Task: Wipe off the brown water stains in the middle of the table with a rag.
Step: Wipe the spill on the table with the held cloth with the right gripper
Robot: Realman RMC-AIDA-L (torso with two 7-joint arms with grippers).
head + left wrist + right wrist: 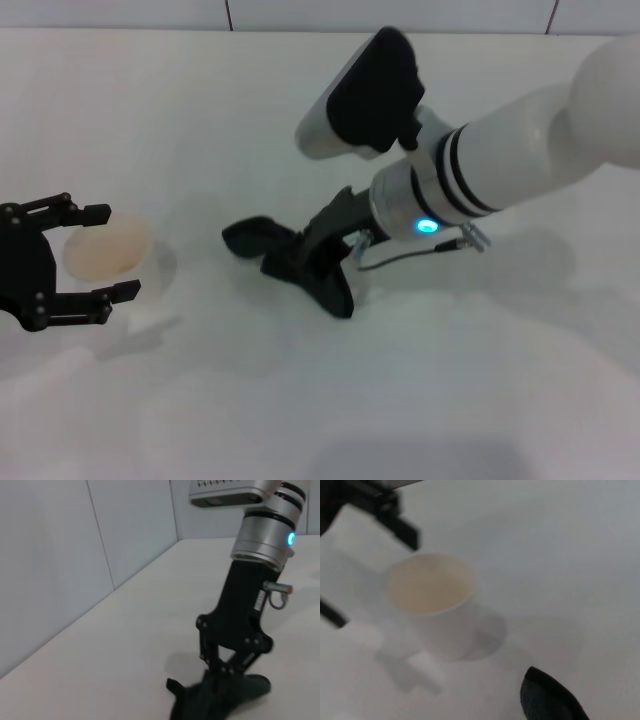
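Observation:
My right gripper reaches down to the middle of the table and is shut on the black rag, which lies pressed on the surface. The left wrist view shows the same gripper standing on the rag. A corner of the rag shows in the right wrist view. No brown water stain shows in any view; the spot under the rag is hidden. My left gripper is open at the left edge, with a finger on each side of a paper cup.
The pale paper cup with a tan inside stands upright at the left, between the left fingers; it also shows in the right wrist view. A tiled wall borders the table's far side.

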